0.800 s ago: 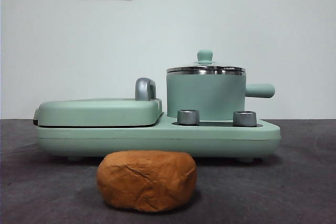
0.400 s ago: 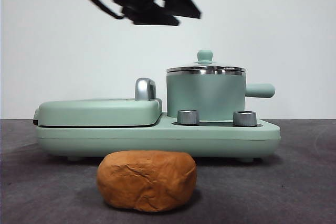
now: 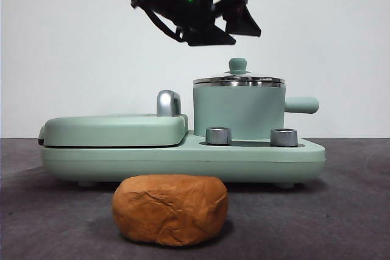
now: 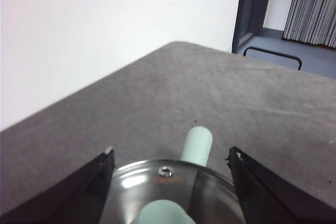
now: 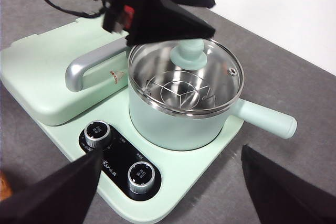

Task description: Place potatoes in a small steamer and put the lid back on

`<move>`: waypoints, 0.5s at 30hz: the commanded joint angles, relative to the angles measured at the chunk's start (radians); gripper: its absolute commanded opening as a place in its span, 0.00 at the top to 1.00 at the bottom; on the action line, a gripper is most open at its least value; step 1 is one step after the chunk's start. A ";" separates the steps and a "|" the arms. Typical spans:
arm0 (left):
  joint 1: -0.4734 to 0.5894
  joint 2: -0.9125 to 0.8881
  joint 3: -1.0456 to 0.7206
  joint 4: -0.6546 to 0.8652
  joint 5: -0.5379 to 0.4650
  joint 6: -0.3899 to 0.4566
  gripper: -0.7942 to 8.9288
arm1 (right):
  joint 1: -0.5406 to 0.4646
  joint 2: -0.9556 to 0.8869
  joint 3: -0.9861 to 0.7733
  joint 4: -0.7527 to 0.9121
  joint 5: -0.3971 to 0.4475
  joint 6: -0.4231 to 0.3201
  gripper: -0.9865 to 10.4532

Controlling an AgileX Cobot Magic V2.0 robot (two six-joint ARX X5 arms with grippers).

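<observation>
Open air separates the left gripper (image 3: pixel 234 25) from the round glass lid with steel rim and mint-green knob (image 3: pixel 238 79) beneath it; its black jaws are spread wide, one on each side of the lid in the left wrist view, touching nothing. The lid sits on the small mint-green cylindrical steamer pot (image 3: pixel 238 111), whose stubby green handle (image 3: pixel 301 105) points toward the right edge of the front view. The pot stands on the right half of a mint-green cooker base (image 3: pixel 183 159), behind two steel dials (image 3: pixel 218 136), beside a flat mint-green griddle cover with chrome handle (image 3: pixel 116 130). The orange-brown, wrinkled, matte oval potato (image 3: pixel 170 209) lies on the grey table (image 3: pixel 341 211) just in front of the base, long axis running left to right, with bare table on both sides. The right gripper (image 5: pixel 168 192) hangs high with jaws released.
</observation>
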State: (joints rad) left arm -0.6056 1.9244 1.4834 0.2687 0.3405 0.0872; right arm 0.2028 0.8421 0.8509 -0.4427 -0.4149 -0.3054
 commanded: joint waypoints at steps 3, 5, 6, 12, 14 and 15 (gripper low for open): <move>-0.010 0.047 0.032 0.004 0.000 -0.006 0.57 | 0.005 0.005 0.015 0.014 0.004 0.017 0.55; -0.010 0.051 0.032 -0.005 0.000 0.002 0.57 | 0.005 0.006 0.015 0.019 0.004 0.017 0.55; -0.009 0.052 0.032 -0.013 -0.001 0.006 0.57 | 0.005 0.006 0.015 0.021 0.004 0.017 0.55; -0.005 0.056 0.032 -0.074 -0.004 0.014 0.57 | 0.005 0.006 0.015 0.031 0.004 0.017 0.55; -0.005 0.060 0.032 -0.087 -0.005 0.018 0.57 | 0.005 0.006 0.015 0.032 0.004 0.017 0.55; -0.005 0.063 0.032 -0.090 -0.005 0.025 0.57 | 0.005 0.006 0.015 0.032 0.004 0.017 0.55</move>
State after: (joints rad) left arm -0.6052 1.9568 1.4857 0.1753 0.3386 0.0929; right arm 0.2028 0.8421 0.8509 -0.4202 -0.4137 -0.3054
